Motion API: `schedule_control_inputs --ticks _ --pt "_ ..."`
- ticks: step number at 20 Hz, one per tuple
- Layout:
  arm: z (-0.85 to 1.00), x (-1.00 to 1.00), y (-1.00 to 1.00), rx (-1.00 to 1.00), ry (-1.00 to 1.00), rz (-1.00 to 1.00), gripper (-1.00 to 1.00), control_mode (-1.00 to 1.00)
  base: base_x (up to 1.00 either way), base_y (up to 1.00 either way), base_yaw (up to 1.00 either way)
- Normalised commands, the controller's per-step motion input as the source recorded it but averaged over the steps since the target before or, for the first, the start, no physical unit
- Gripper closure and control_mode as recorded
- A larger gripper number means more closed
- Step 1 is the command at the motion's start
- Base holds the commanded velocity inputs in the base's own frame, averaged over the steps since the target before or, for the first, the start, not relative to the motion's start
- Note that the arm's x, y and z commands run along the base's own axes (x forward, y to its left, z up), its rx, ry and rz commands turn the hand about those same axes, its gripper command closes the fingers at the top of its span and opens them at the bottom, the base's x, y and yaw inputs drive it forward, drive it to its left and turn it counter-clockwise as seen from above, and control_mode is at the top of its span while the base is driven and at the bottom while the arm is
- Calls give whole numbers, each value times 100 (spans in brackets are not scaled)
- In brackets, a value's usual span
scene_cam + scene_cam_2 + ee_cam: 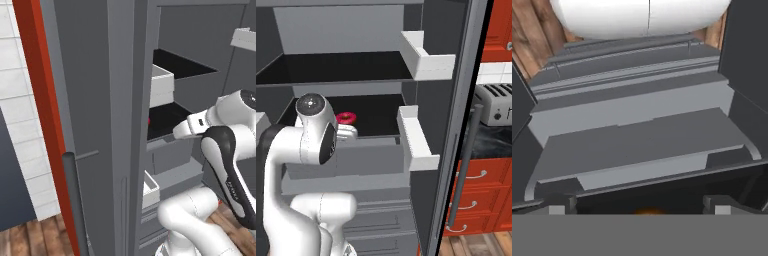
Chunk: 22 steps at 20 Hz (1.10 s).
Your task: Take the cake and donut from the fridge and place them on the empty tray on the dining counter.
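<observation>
**Reaching into the open fridge for the pink donut**

Grey fridge (356, 40) walls surround the scene, both doors swung wide, with white door bins (416, 140) on the right door, black shelves (331, 67) inside and grey lower drawers (637, 145) seen from the hand camera. Red cabinets (476, 190) and a toaster (496, 107) stand beyond the right door.

The white arm (311, 145) bends in toward the lower black shelf. Its claw (639, 205) stands apart at full width and empty, the two dark tips just above the drawer fronts in the hand view.

The donut (346, 118) lies flat on that lower shelf, just beyond the wrist, its pink icing up. An orange-tan sliver (647, 212) at the bottom edge of the hand view could be the cake, but I cannot tell.

My judgement: the donut is light, soft and easily crushed, its icing likely slick. Pinching across the ring from its outer sides, low on the plain dough, with a gentle squeeze looks safest.
</observation>
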Motion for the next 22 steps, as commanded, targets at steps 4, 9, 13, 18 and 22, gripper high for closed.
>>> schedule_control_inputs --ticks 4,9,13,18,22 --pt "17 43 2 0 0 0 -100 -100 0 0 0" --pt "1 48 0 2 5 -2 -100 -100 0 0 0" --pt "0 42 0 4 8 -8 -100 -100 0 0 0" --pt "0 37 0 1 1 -8 -100 -100 0 0 0" --pt "-6 24 0 0 0 -1 -100 -100 0 0 0"
